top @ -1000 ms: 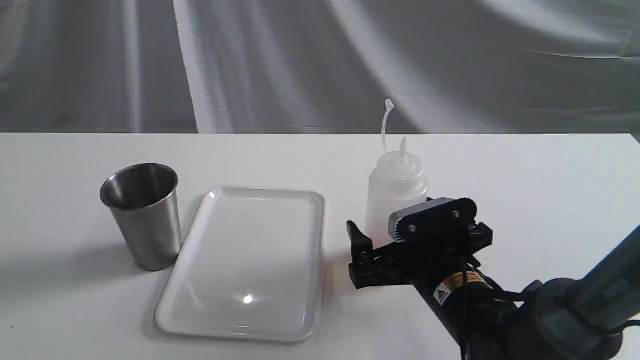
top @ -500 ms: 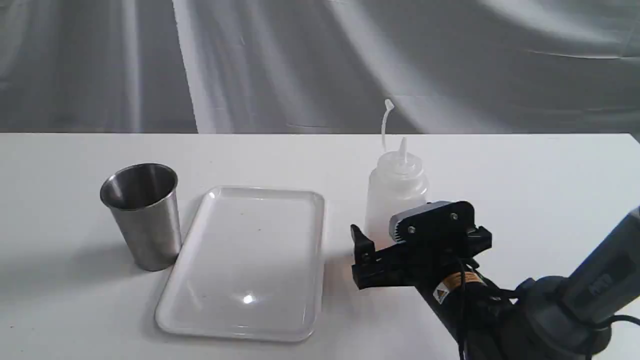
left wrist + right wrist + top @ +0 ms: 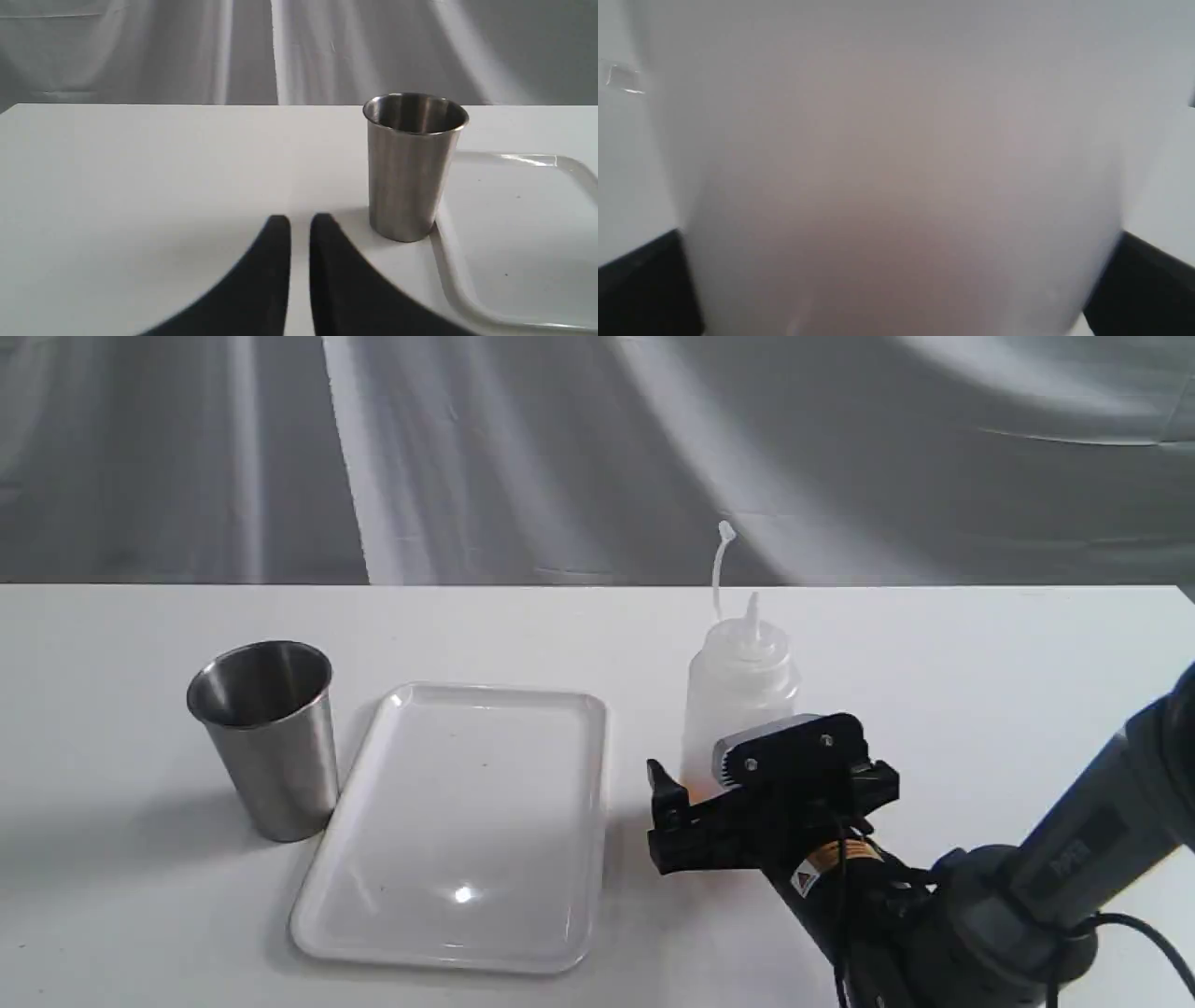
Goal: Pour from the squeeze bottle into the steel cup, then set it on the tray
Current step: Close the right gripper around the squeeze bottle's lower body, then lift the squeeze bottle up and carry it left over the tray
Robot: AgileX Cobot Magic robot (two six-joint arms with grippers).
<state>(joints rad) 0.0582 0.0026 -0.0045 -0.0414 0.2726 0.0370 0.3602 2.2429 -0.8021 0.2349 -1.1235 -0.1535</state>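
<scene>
The squeeze bottle (image 3: 742, 677) stands upright on the white table, right of the tray (image 3: 467, 821), its cap strap sticking up and an orange tint at its base. My right gripper (image 3: 761, 793) is open, low on the table, with a jaw on either side of the bottle's lower body. In the right wrist view the bottle (image 3: 896, 177) fills the picture between the two black fingers (image 3: 640, 284). The steel cup (image 3: 266, 737) stands upright left of the tray. In the left wrist view my left gripper (image 3: 300, 224) is shut and empty, near the cup (image 3: 413, 168) and the tray (image 3: 514, 224).
A grey draped cloth hangs behind the table's far edge (image 3: 597, 585). The right arm (image 3: 1055, 887) slants in from the lower right corner. The left arm does not show in the exterior view.
My right gripper has slid slightly left and further in around the bottle's base, and the arm behind it has risen. The bottle, cup and tray have not moved.
</scene>
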